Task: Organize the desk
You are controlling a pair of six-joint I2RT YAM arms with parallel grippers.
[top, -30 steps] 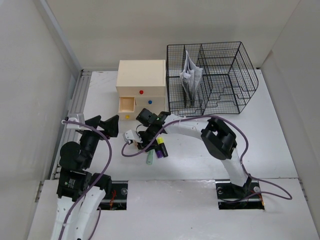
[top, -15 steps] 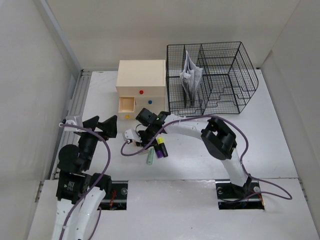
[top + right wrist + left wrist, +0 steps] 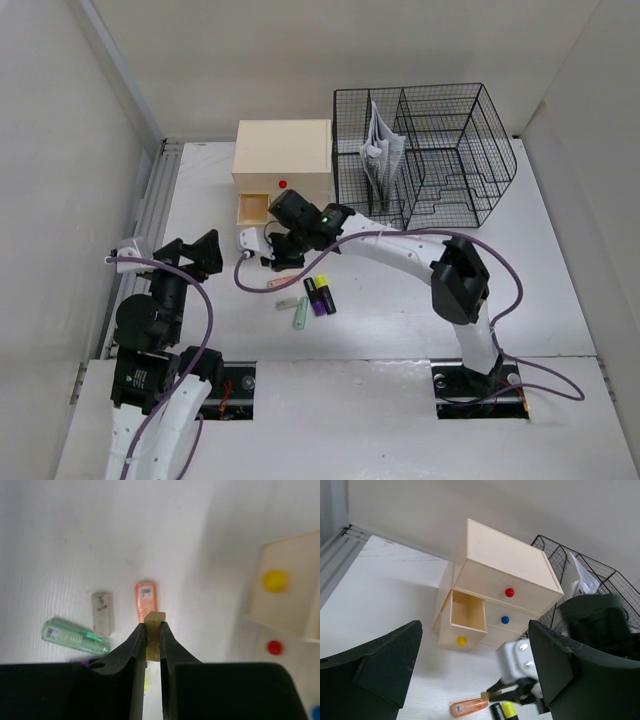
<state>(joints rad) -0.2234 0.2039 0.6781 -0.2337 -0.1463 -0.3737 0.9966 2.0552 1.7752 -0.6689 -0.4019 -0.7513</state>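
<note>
On the white desk (image 3: 560, 280) my right gripper (image 3: 277, 262) hangs just in front of the cream drawer box (image 3: 283, 165). It is shut on a small tan block (image 3: 155, 618), which pokes out past the fingertips in the right wrist view. Below it lie an orange highlighter (image 3: 146, 599), a white eraser (image 3: 101, 619) and a green highlighter (image 3: 75, 637). The box's lowest drawer (image 3: 465, 612), the one with a yellow knob, is pulled out and looks empty. My left gripper (image 3: 192, 248) is open at the left, holding nothing, facing the box.
A black wire mesh rack (image 3: 425, 155) with folded papers stands right of the drawer box. A purple marker (image 3: 315, 302) and a yellow-and-black highlighter (image 3: 325, 294) lie by the green one. A metal rail (image 3: 150, 215) runs along the left edge.
My right gripper has shut on the tan block and carried it up and left from the pile toward the open drawer. The left arm has drawn back slightly to the left.
</note>
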